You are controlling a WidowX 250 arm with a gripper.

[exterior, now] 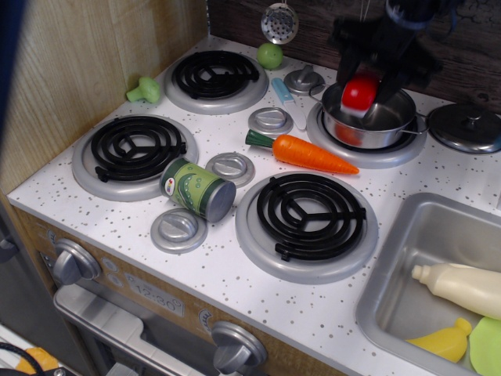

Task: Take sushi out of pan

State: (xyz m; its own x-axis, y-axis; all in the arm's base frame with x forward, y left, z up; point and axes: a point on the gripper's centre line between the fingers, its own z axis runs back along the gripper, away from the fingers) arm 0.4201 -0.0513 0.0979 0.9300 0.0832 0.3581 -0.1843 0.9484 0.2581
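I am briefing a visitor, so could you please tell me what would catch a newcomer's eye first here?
Probably the bright red sushi, pinched in the black gripper just above the shiny pan on the back right burner. Next, the orange carrot lying in front of that burner, and the green can on its side between the front burners.

My black pincer (363, 82) hangs fingers-down from the top edge. Its jaws are clamped on the small red-topped toy sushi (359, 95).
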